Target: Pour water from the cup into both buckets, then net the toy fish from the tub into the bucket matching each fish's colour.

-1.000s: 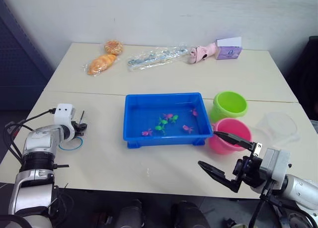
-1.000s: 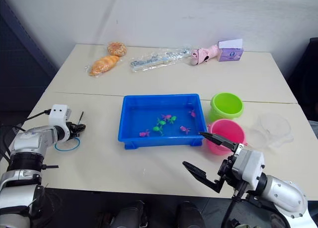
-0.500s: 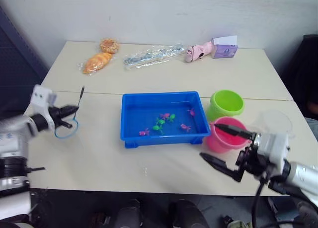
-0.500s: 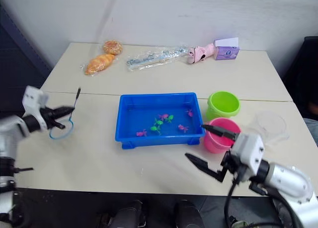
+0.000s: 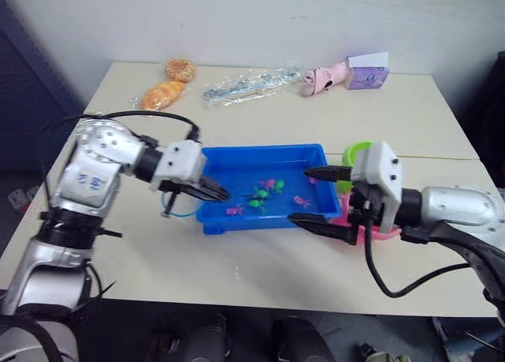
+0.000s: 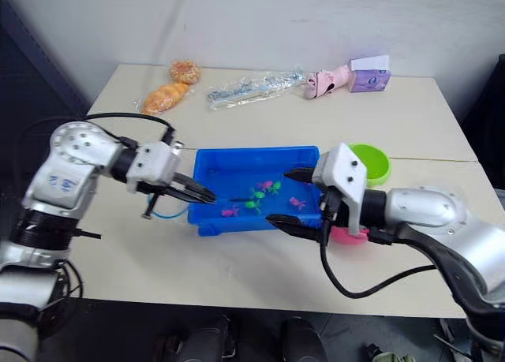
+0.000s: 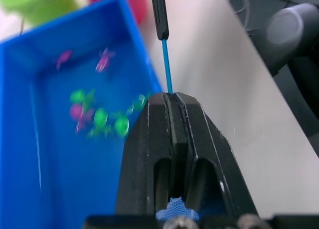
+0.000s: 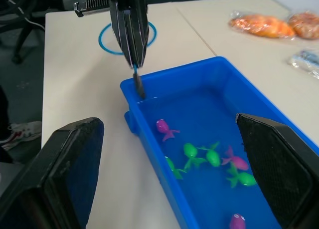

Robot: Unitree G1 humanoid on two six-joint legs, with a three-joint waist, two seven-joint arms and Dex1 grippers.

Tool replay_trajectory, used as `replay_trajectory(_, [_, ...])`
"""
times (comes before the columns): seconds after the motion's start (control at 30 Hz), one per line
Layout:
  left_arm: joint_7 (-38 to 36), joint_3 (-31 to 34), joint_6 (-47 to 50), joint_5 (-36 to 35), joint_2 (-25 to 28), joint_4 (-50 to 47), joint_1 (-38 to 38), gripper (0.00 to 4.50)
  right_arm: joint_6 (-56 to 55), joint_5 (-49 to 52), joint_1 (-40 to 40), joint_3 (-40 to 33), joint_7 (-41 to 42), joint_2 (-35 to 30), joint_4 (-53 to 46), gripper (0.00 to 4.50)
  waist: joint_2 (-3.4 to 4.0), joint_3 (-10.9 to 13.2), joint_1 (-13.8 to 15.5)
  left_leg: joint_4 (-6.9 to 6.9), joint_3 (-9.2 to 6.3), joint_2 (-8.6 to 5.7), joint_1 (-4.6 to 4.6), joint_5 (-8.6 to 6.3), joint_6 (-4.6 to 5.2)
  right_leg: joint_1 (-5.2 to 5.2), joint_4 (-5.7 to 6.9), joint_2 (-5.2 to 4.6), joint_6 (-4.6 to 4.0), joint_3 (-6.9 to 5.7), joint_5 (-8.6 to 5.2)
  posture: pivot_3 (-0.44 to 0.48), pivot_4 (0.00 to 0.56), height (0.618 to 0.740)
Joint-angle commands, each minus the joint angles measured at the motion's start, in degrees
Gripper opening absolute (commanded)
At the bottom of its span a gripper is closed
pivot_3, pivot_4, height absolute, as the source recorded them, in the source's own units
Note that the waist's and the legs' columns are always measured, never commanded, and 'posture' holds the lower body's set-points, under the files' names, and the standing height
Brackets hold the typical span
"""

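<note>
Two pastries [image 5: 166, 84], a clear wrapped packet [image 5: 251, 83], a pink toy [image 5: 325, 77] and a small purple box [image 5: 368, 72] lie along the far edge of the worktop [image 5: 260, 271], well apart from the tub [image 5: 245, 160]. Near the middle stands the tub, with small green and pink fish [image 8: 212, 157] scattered in its water. Just beyond its right end sit the green bucket [image 6: 371, 161] and the pink bucket [image 6: 344, 234], both partly hidden by the right arm. The left gripper [image 5: 211, 192] has its fingers [image 7: 172, 154] pressed together on the net's stick, at the tub's left wall; the stick's dark tip [image 8: 139, 85] reaches over that rim, while the blue ring [image 8: 126, 37] hangs outside the tub, above bare worktop. The right gripper [image 5: 317, 196] hovers over the tub's right end with its fingers [image 8: 61, 174] spread wide and nothing between them; the fish lie below and between them. Open worktop runs along the near side and to the left of the tub.
</note>
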Motion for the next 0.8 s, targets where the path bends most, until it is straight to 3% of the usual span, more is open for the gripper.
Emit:
replay_trajectory(0.03, [-1.54, -3.19, -4.45, 2.67, -2.8, 0.9, -2.62, 0.02, 2.46, -0.72, -3.05, 3.56, -0.36, 2.21, -0.71, 4.5, -0.01, 0.0, 0.03, 0.08, 0.0, 0.0, -0.02, -0.03, 0.04, 0.0, 0.05, 0.0, 0.01, 0.0, 0.01, 0.0, 0.15, 0.74])
replay_trajectory(0.17, [0.38, -3.74, -3.3, 2.0, -7.76, 1.8, -4.98, 0.02, 2.86, -4.34, -4.59, 7.18, -1.03, 4.48, -0.4, 4.5, -0.02, 0.02, 0.19, 0.43, -0.03, 0.0, -0.08, -0.09, 0.15, 0.02, 0.21, -0.01, 0.03, -0.01, 0.01, 0.0, 0.15, 0.74])
replay_trajectory(0.43, [-0.35, -3.88, -3.41, 2.63, -8.1, 2.27, -5.06, 0.02, 0.43, -9.63, -3.66, 8.07, 1.1, 5.23, -0.51, 4.5, -0.02, 0.02, 0.15, 0.45, -0.05, 0.0, -0.05, -0.1, 0.16, 0.06, 0.21, -0.01, 0.08, 0.0, 0.04, 0.0, 0.15, 0.74])
replay_trajectory(0.63, [0.52, -4.2, -2.58, 3.26, -8.17, 1.44, -4.72, 0.0, -0.38, -11.22, -3.96, 7.59, 2.26, 6.31, 0.1, 1.93, -0.02, 0.02, 0.18, 0.47, -0.07, -0.01, -0.06, -0.1, 0.16, 0.08, 0.21, -0.01, 0.08, 0.0, 0.04, 0.0, 0.15, 0.74])
replay_trajectory(0.73, [1.09, -3.84, -1.76, 2.91, -8.6, 1.46, -4.78, 0.0, -1.02, -12.16, -4.19, 7.88, 3.34, 6.6, 0.41, 0.12, -0.02, 0.02, 0.16, 0.47, -0.07, -0.01, -0.05, -0.1, 0.16, 0.08, 0.21, -0.01, 0.08, 0.0, 0.04, 0.0, 0.15, 0.74])
replay_trajectory(0.8, [1.37, -3.7, -1.52, 2.85, -8.75, 1.55, -4.83, 0.0, -1.79, -13.06, -4.08, 7.99, 4.03, 6.49, 0.71, 0.12, -0.02, 0.02, 0.19, 0.47, -0.07, -0.01, -0.05, -0.1, 0.16, 0.08, 0.22, -0.01, 0.08, 0.0, 0.04, 0.0, 0.15, 0.74])
